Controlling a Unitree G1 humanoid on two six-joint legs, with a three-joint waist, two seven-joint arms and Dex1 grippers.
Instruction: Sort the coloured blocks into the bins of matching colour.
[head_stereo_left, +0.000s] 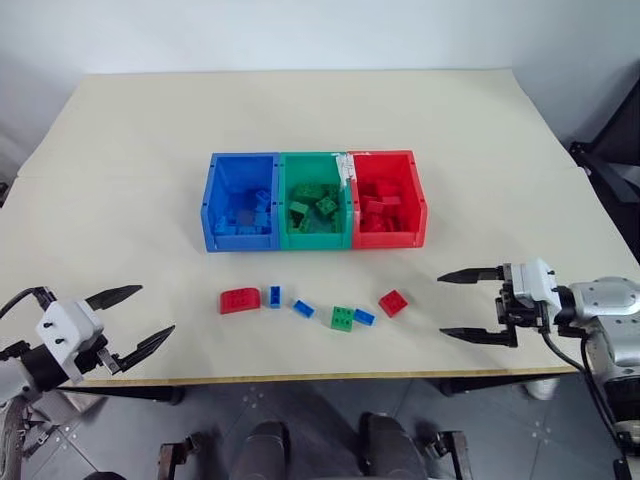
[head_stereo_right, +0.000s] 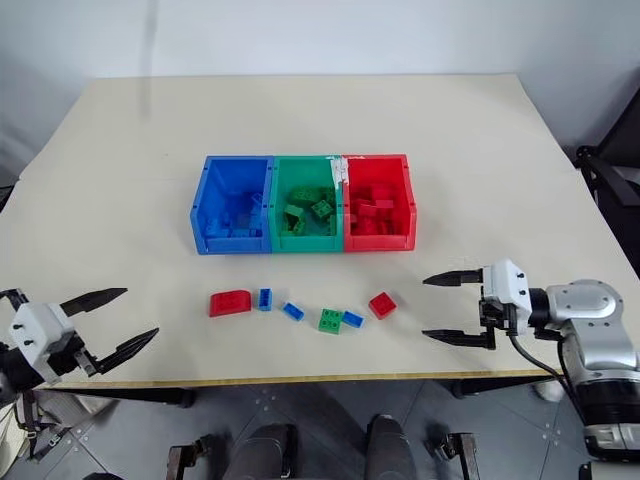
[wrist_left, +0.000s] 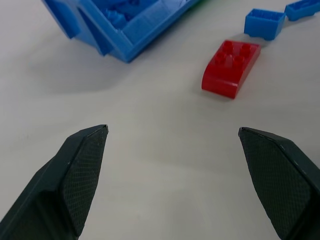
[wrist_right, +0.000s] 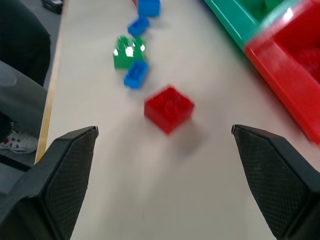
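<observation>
**A:** Both of my grippers are spread wide and empty, the left gripper (head_stereo_left: 128, 320) and right gripper (head_stereo_left: 470, 305) flanking six loose blocks just in front of the bins (head_stereo_left: 313, 243).

**B:** Risks?

**A:** The green block (head_stereo_left: 343, 318) touches a blue block (head_stereo_left: 364, 317); I judge I'd drag both. The red square block (wrist_right: 169, 109) may skid.

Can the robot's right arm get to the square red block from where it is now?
Probably yes. The right gripper is open and points at the square red block, with only bare table between them; the small blue block sits beyond it.
</observation>
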